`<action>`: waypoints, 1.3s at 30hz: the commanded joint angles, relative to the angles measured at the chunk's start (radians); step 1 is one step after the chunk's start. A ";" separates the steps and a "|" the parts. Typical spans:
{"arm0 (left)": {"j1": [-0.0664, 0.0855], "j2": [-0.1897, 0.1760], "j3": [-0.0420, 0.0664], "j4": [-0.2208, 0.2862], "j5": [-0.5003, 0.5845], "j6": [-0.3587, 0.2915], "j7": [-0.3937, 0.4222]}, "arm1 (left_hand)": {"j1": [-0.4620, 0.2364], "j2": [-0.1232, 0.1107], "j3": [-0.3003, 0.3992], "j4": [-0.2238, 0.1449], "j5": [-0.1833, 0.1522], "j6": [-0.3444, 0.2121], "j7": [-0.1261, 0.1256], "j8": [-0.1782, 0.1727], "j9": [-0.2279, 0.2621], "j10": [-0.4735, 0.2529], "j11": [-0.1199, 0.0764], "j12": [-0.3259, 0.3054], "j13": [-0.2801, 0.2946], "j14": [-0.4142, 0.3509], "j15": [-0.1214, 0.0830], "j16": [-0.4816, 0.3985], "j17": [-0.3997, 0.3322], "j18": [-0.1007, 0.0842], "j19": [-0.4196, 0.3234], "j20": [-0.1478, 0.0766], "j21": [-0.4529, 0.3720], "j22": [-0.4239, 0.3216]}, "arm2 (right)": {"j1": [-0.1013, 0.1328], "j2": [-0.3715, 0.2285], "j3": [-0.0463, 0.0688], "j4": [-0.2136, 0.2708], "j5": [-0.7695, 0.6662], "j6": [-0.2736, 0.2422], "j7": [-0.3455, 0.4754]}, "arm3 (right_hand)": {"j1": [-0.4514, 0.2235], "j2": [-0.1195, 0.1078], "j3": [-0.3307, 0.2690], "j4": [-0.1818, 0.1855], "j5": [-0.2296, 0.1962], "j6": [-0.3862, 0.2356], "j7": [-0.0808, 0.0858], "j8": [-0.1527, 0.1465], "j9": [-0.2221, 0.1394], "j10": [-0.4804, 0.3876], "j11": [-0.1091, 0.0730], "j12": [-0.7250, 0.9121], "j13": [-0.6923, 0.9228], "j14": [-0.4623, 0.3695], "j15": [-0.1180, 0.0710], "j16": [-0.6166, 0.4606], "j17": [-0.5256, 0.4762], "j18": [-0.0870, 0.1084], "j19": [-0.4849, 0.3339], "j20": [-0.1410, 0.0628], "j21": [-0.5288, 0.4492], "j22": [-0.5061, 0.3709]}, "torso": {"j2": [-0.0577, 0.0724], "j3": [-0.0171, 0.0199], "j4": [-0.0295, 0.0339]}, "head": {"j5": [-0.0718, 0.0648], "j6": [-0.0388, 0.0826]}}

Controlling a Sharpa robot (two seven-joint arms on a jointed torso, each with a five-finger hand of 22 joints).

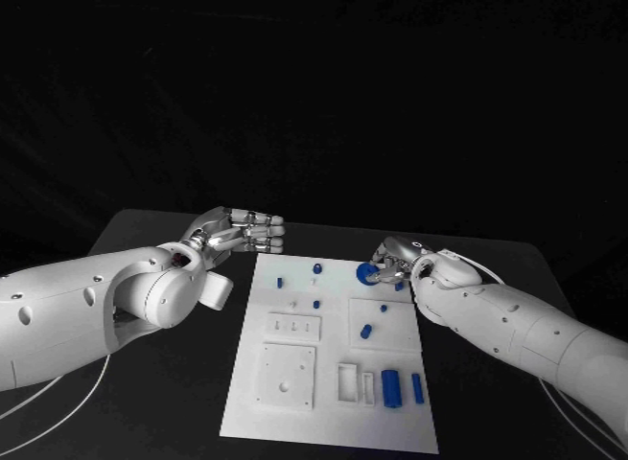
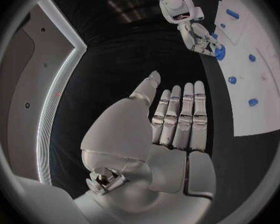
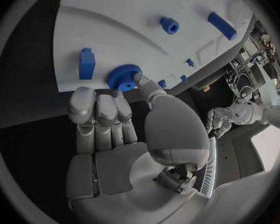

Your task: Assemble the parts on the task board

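One hand matters now: the right hand (image 1: 397, 263) pinches the blue gear (image 3: 122, 79), it seems, at the far right corner of the task board (image 1: 328, 402), so it should keep the gear flat and lower it squarely onto its seat. Open and idle, the left hand (image 1: 238, 231) hovers over the bench (image 1: 162, 230) just beside the board's far left corner.

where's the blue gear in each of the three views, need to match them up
Head view: the blue gear sits at the task board's far right corner, at the right hand's fingers.
Left wrist view: the gear is at the board's edge, under the right hand.
Right wrist view: the gear lies just beyond the fingertips.
Shared landmark: the right hand touching the gear.
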 commanded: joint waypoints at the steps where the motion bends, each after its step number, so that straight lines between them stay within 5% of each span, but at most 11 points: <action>1: 0.001 0.001 0.001 0.004 -0.004 0.014 0.003 | -0.004 -0.002 -0.001 -0.006 0.004 0.003 -0.001 0.003 0.001 -0.009 0.000 0.004 0.001 -0.009 -0.002 -0.004 0.000 0.001 -0.005 0.001 0.004 -0.001 | -0.012 0.002 -0.012 0.002 -0.055 0.031 -0.025 | 0.012 -0.004 0.009 -0.015 -0.006 0.009 -0.005 0.003 0.002 -0.002 -0.005 0.003 0.001 0.007 -0.002 0.003 0.002 0.002 0.008 0.001 0.006 0.114 | 0.001 0.0006 -0.0009 | 0.000 0.001; 8: 0.001 -0.001 0.001 0.006 -0.004 0.013 0.002 | -0.004 -0.002 -0.001 -0.006 0.004 0.003 -0.001 0.003 0.001 -0.009 0.000 0.004 0.001 -0.009 -0.002 -0.004 0.000 0.001 -0.005 0.001 0.004 -0.001 | -0.012 -0.004 -0.030 0.037 -0.146 -0.052 -0.055 | 0.011 -0.019 0.065 -0.056 0.021 0.028 -0.008 0.003 0.002 0.005 -0.007 0.005 0.000 0.008 -0.003 0.005 0.002 0.002 0.011 0.000 0.022 0.117 | 0.000 0.0017 -0.0010 | 0.000 0.004; 20: 0.001 -0.003 0.001 0.009 -0.004 0.011 0.001 | -0.006 -0.003 0.005 -0.010 0.005 0.001 0.000 0.003 0.001 -0.010 0.000 0.004 0.001 -0.009 -0.001 -0.004 0.000 0.001 -0.006 0.001 0.005 -0.001 | -0.012 -0.021 -0.037 0.139 -0.207 -0.155 -0.104 | 0.013 -0.031 0.070 -0.049 -0.006 0.039 -0.012 0.003 0.002 0.012 -0.009 0.008 0.002 0.008 -0.007 0.009 0.001 0.000 0.013 -0.004 0.033 0.118 | 0.001 0.0015 0.0002 | 0.002 0.009; 31: 0.002 -0.009 0.001 0.014 -0.004 0.008 0.001 | -0.006 -0.003 0.005 -0.010 0.005 0.001 0.000 0.003 0.001 -0.010 0.000 0.004 0.001 -0.009 -0.001 -0.004 0.000 0.001 -0.006 0.001 0.005 -0.001 | -0.012 -0.039 -0.037 0.272 -0.226 -0.198 -0.141 | 0.023 -0.042 0.080 -0.028 -0.044 0.043 -0.013 0.003 0.002 0.016 -0.010 0.007 0.003 0.008 -0.009 0.007 -0.004 -0.002 0.016 -0.006 0.044 0.120 | 0.000 -0.0016 -0.0006 | 0.007 0.014; 39: 0.002 -0.009 0.001 0.018 -0.004 0.006 0.001 | -0.006 -0.003 0.005 -0.010 0.005 0.001 0.000 0.003 0.001 -0.010 0.000 0.004 0.001 -0.009 -0.001 -0.004 0.000 0.001 -0.006 0.001 0.005 -0.001 | -0.009 -0.011 -0.052 0.276 -0.228 -0.194 -0.148 | 0.023 -0.045 0.082 -0.016 -0.047 0.042 -0.013 0.003 0.002 0.016 -0.010 0.007 0.004 0.008 -0.010 0.006 -0.007 -0.004 0.016 -0.007 0.048 0.121 | 0.001 -0.0033 0.0028 | 0.013 0.019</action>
